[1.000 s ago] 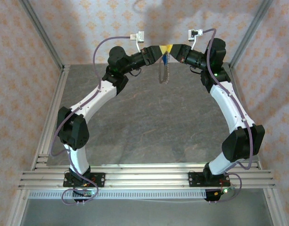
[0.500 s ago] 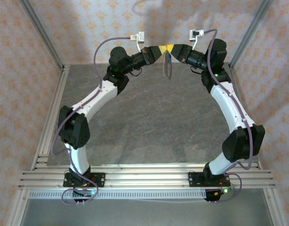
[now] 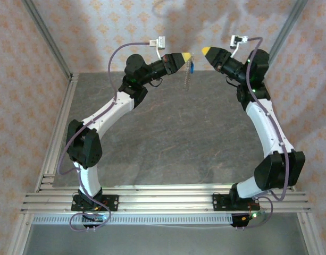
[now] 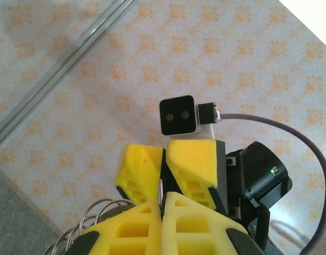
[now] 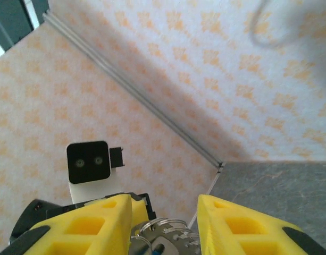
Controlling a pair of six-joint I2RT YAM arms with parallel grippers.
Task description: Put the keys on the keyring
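Found both arms reared high off the table, elbows bent outward, forearms leaning in toward each other near the back wall. Saw the left gripper stretched level and pointing right, its yellow fingers pressed together on a thin metal edge of the keyring. Noted the keyring dangling straight down from that tip, clear of the table, with the blue key hanging just under the fingertips beside the band. Saw the right gripper angled left and about level, close to the left one yet apart from it. Found its fingers spread with nothing between them, wire coils visible beyond the gap.
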